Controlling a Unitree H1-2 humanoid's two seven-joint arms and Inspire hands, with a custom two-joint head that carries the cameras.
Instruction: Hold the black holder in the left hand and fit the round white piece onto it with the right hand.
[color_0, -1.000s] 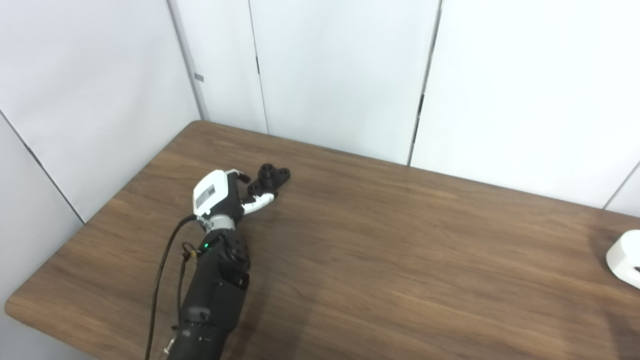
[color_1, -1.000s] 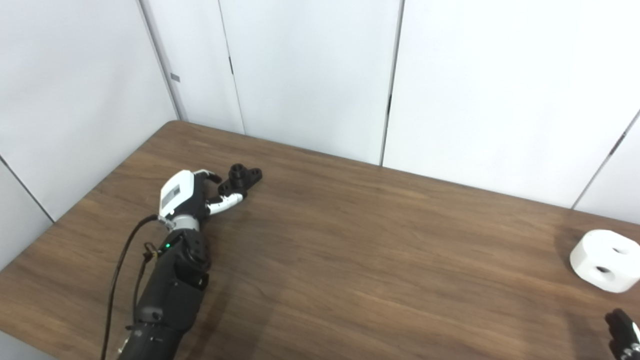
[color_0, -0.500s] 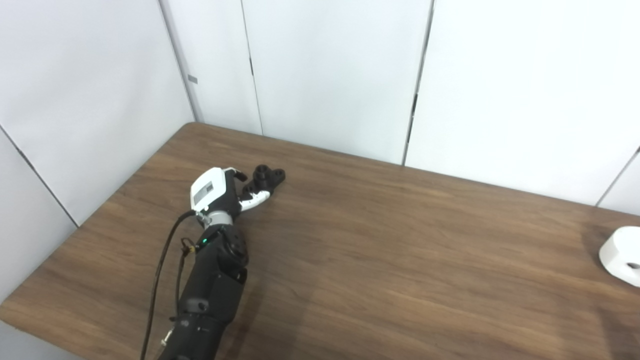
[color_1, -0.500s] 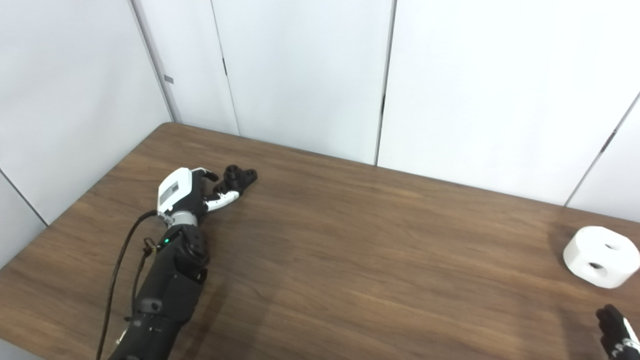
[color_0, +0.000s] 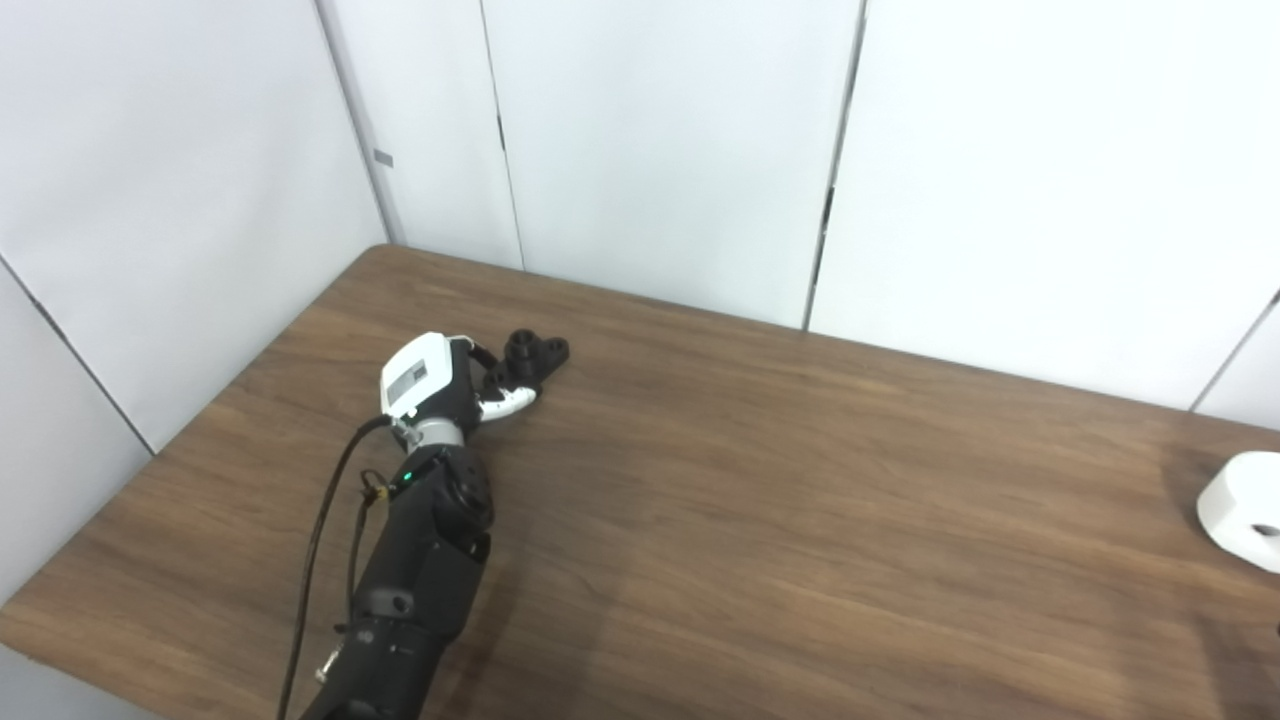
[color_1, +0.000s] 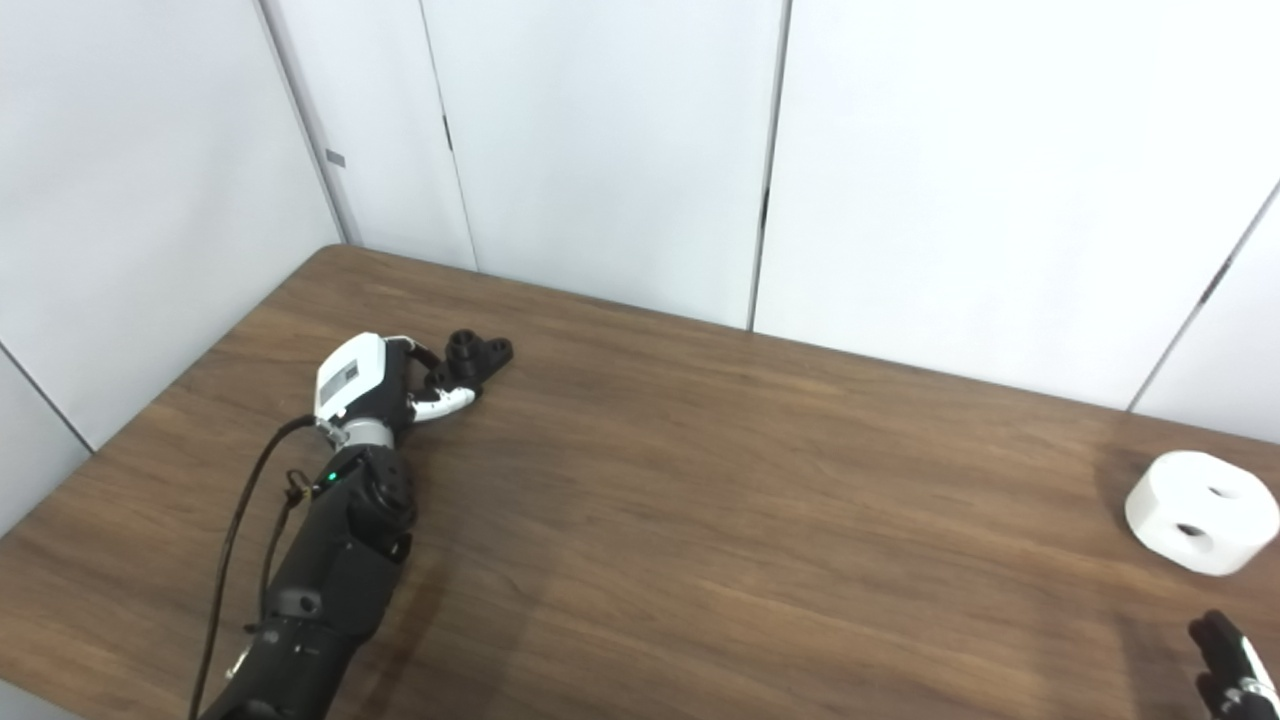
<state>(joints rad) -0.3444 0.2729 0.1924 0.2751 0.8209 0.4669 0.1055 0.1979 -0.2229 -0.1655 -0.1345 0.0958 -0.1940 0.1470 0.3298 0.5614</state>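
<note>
The left robot hand (color_1: 385, 385) has curled its fingers closer around the black holder (color_1: 470, 360) on the bench (color_1: 700, 480), not yet gripping; seat it firmly first, while the right robot hand (color_1: 1230, 670), state unclear, waits below the round white piece (color_1: 1200, 510).

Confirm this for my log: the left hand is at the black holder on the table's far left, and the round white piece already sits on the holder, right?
Not quite. The round white piece lies alone at the table's right edge, seen in the right eye view. The left hand is at the black holder.
</note>
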